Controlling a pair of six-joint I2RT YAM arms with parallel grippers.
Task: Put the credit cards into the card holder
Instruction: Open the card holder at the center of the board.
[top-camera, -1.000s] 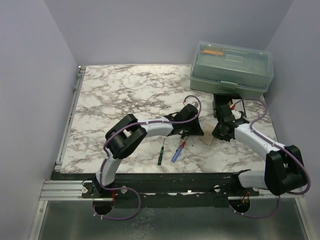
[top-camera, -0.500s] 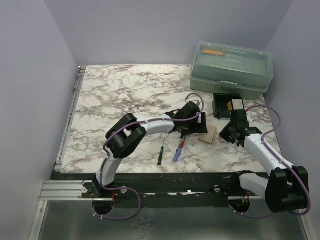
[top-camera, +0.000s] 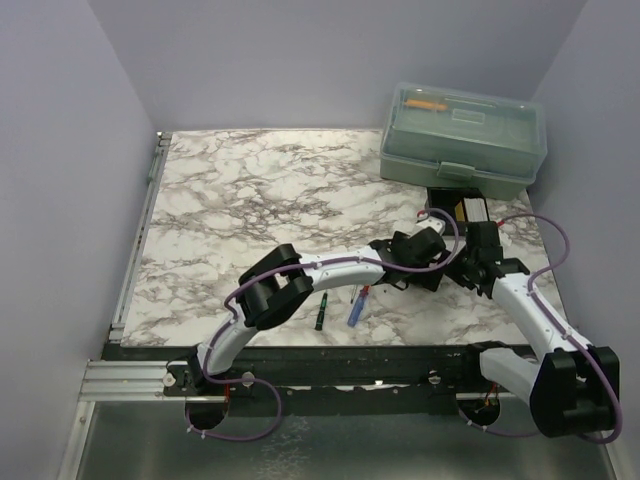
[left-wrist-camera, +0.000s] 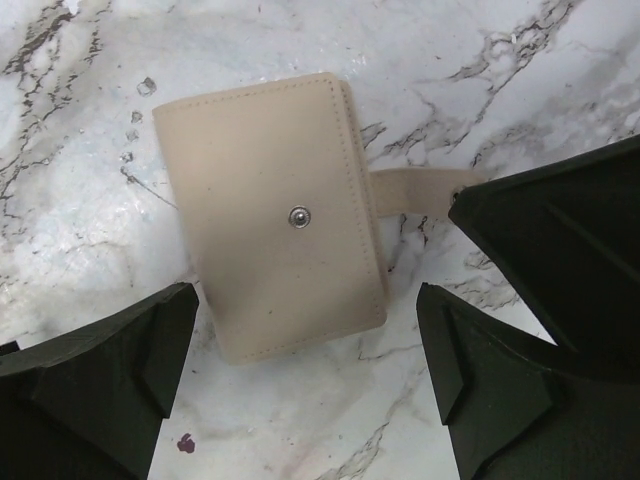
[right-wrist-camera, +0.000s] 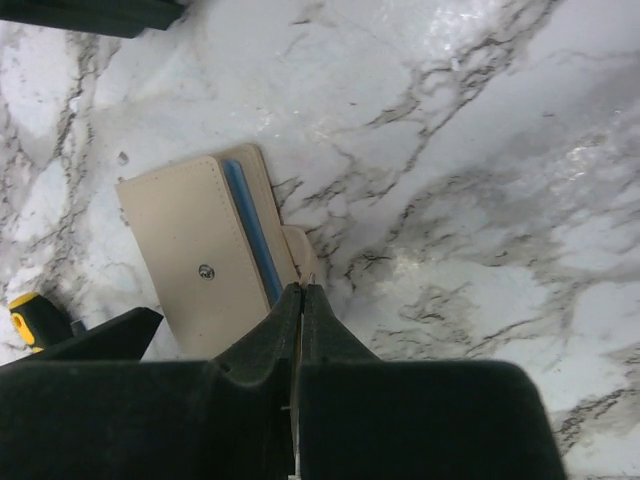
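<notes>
Right of centre in the overhead view, the left arm (top-camera: 340, 265) stretches across the desk (top-camera: 230, 200) and meets the right arm (top-camera: 525, 300) just below the green toolbox (top-camera: 463, 135). What they work on is hidden beneath them. A green pen-like tool (top-camera: 321, 312) lies well apart at lower middle. From the left wrist, the wallet (left-wrist-camera: 275, 215) lies flat and folded at mid-frame, its snap (left-wrist-camera: 298, 216) facing up and its strap (left-wrist-camera: 415, 190) trailing right. The left claw (left-wrist-camera: 308, 300) hangs over it with fingers wide apart, one at each lower corner, holding nothing. From the right wrist, the right claw (right-wrist-camera: 302, 292) has its fingers pressed together at the strap's tip, low in the frame; whether it nips the strap cannot be told. A blue card (right-wrist-camera: 250, 235) shows edge-on inside the wallet's fold, and no other card is in sight. The likely trouble is crowding: the claws sit so near that either could knock the other. A tug on the strap might drag the soft wallet across the slick marble, or tip it so the card slides out. If the left claw comes down off-centre, it could shove the wallet rather than pin it.
</notes>
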